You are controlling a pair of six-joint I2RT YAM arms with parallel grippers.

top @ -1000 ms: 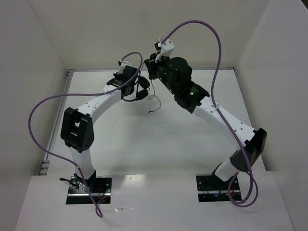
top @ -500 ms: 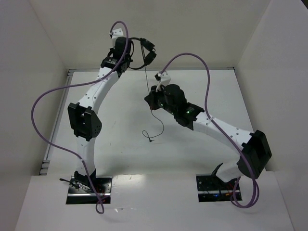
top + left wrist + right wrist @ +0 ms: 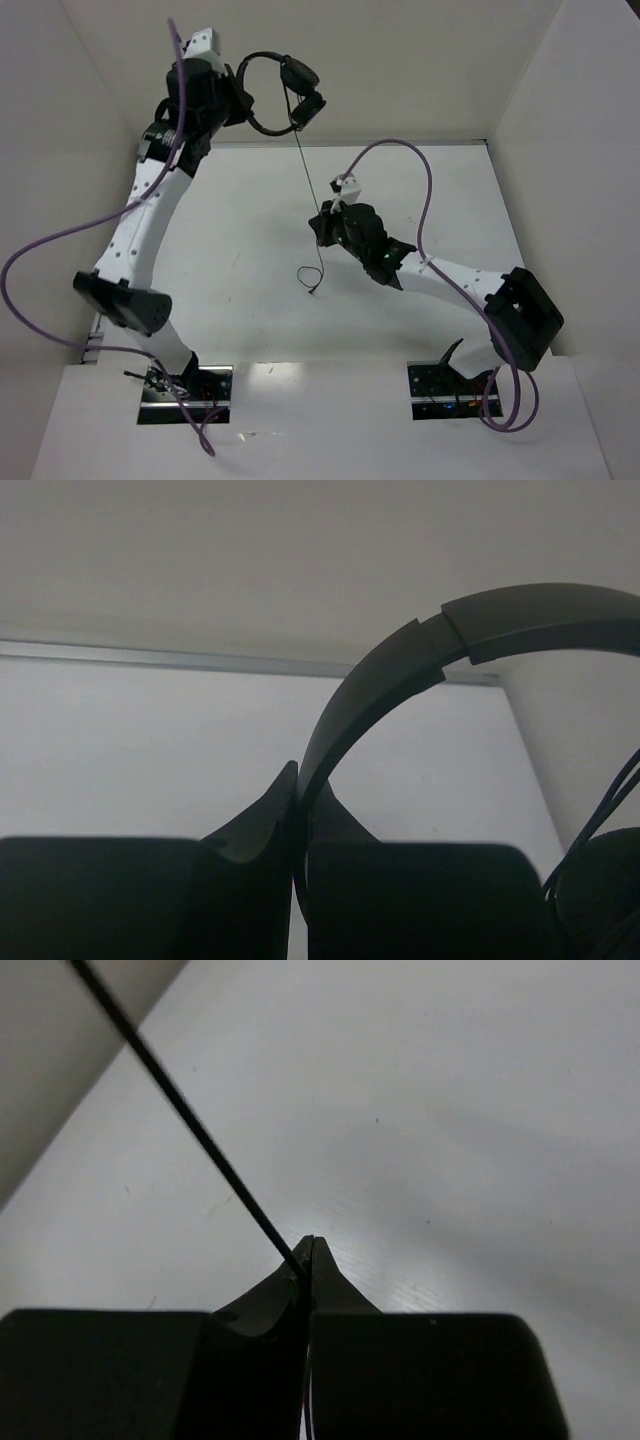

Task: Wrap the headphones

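The black headphones [image 3: 300, 88] hang high at the back left, their two earcups close together. My left gripper [image 3: 243, 103] is shut on the thin headband [image 3: 400, 670], which arcs up and to the right out of the jaws; one earcup [image 3: 600, 895] shows at the lower right. The thin cord [image 3: 305, 170] runs straight and taut from the earcups down to my right gripper [image 3: 319, 222], which is shut on it above the table's middle. In the right wrist view the cord [image 3: 180, 1110] enters the closed fingertips from the upper left. The cord's free end [image 3: 313, 289] dangles below, curled.
White walls close in the table [image 3: 230, 260] at the back and on both sides. Thick purple robot cables [image 3: 425, 190] loop off both arms. A metal rail [image 3: 150, 657] runs along the table's far edge.
My left arm has lifted the headphones up. My right gripper has come down and nearer along the cord, which now stretches straight between the two grippers.
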